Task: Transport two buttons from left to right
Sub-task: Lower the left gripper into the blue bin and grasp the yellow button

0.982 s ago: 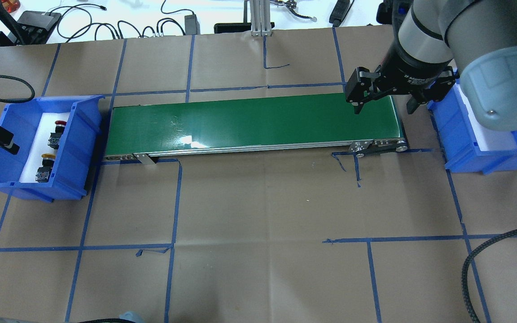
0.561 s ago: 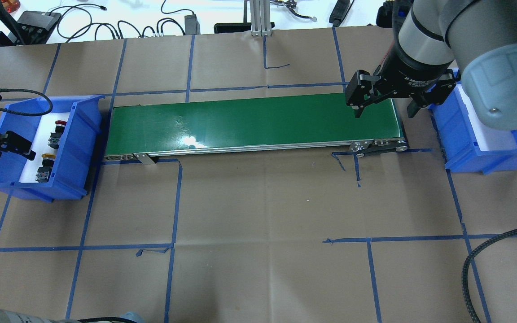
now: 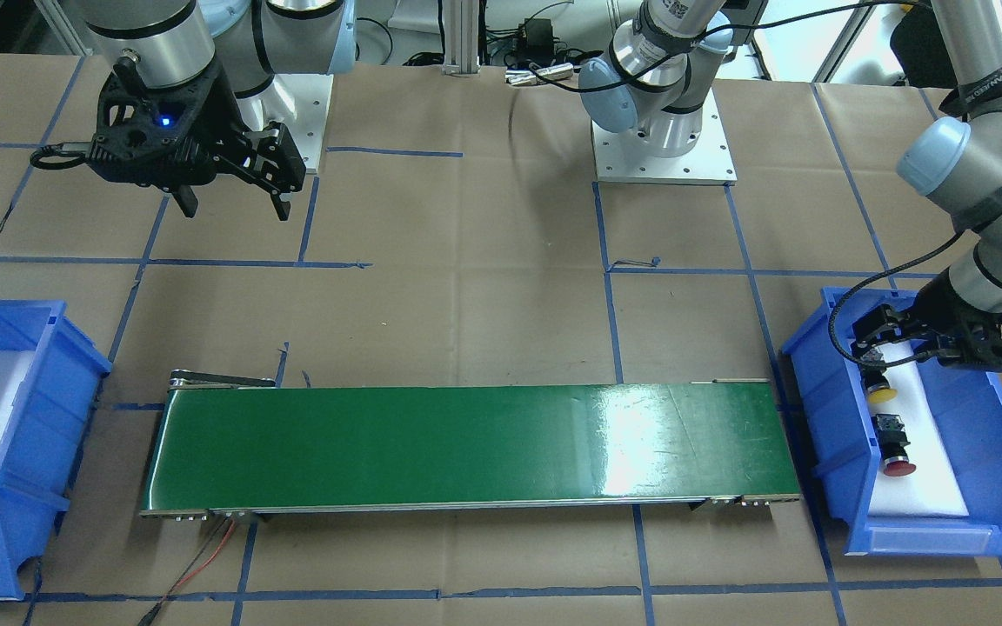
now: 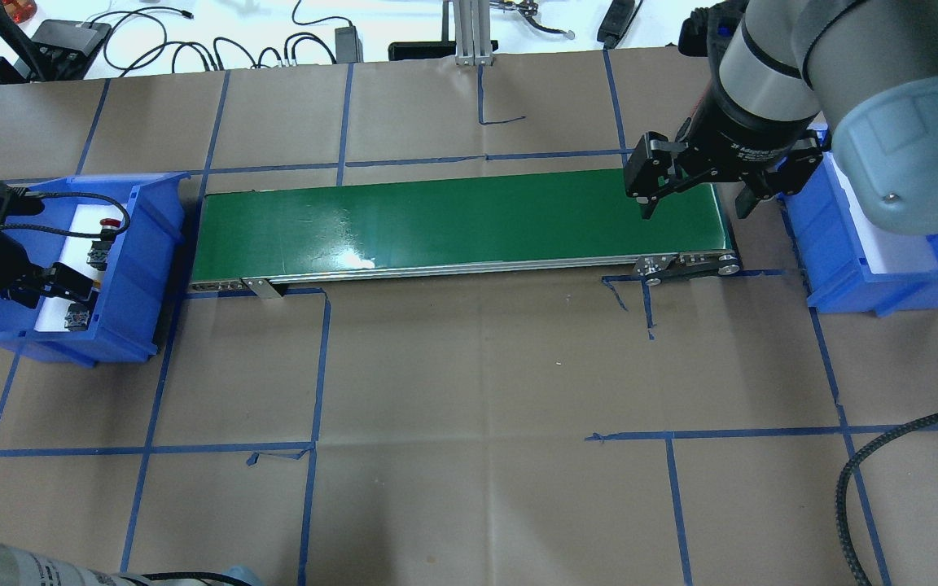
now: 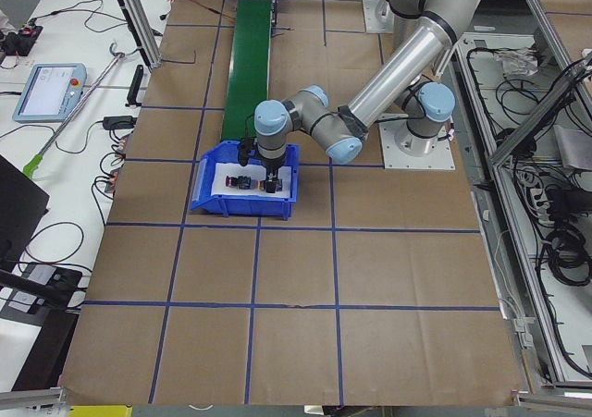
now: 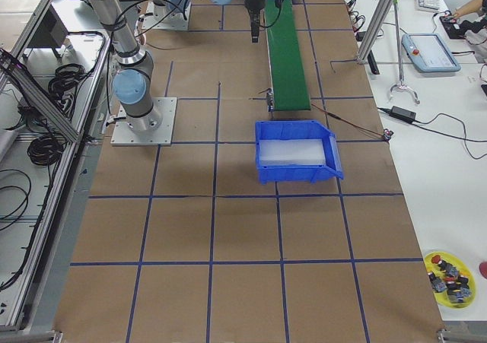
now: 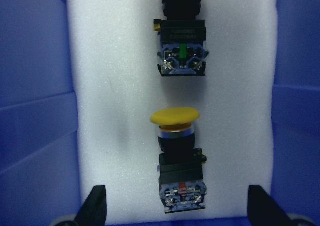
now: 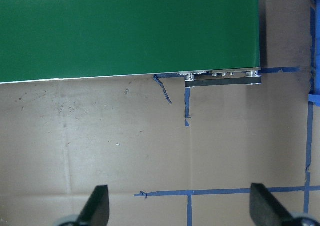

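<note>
The yellow button (image 7: 176, 117) and the red button (image 3: 898, 468) lie on white foam in the left blue bin (image 4: 151, 244). In the left wrist view the yellow one lies between my open fingertips, and the red button's contact block (image 7: 181, 50) lies beyond it. My left gripper (image 4: 41, 293) hangs open over the yellow button (image 3: 881, 391) and is not touching it. It hides most of that button in the overhead view. My right gripper (image 4: 693, 212) is open and empty above the bare table in front of the right end of the green conveyor belt (image 4: 453, 220).
The right blue bin (image 4: 843, 268) with a white foam pad stands just past the belt's right end, beside my right gripper. A black cable (image 4: 884, 456) loops at the table's front right. Brown paper with blue tape lines covers the table.
My left gripper has come down over the left bin, above the yellow button. My right gripper has barely shifted and stays open.
</note>
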Robot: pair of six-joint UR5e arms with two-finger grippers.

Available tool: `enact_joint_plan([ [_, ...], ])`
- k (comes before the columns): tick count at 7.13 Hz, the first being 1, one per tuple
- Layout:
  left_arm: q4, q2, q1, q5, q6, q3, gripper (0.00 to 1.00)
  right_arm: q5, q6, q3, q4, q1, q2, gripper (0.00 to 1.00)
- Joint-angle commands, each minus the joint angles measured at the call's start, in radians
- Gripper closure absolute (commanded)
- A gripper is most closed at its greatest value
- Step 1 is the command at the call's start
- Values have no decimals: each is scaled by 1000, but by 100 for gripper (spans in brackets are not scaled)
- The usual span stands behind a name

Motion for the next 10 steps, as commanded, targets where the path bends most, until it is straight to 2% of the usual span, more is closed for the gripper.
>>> enact_joint_plan([
  [1, 46, -42, -7, -1, -1, -3, 1, 3, 1, 1, -2, 0, 2, 0],
  [2, 48, -50, -9, -1, -2, -5, 1, 2, 3, 1, -2, 0, 5, 0],
  [3, 50, -52, -9, -3, -2, -5, 5, 2, 7, 3, -2, 0, 4, 0],
  [4, 50, -52, -9, -1, -2, -3, 16, 2, 12, 1, -2, 0, 1, 0],
  [5, 50, -55, -7, -3, -2, -3, 27, 0, 12, 1, -2, 0, 4, 0],
  [8, 50, -55, -7, -1, -2, -3, 85, 0, 12, 0, 0, 0, 4, 0],
  [9, 45, -52, -7, -1, -4, 8, 98, 0, 12, 0, -2, 0, 2, 0],
  [10, 34, -37, -9, 0, -4, 26, 100, 0, 12, 0, -2, 0, 1, 0],
])
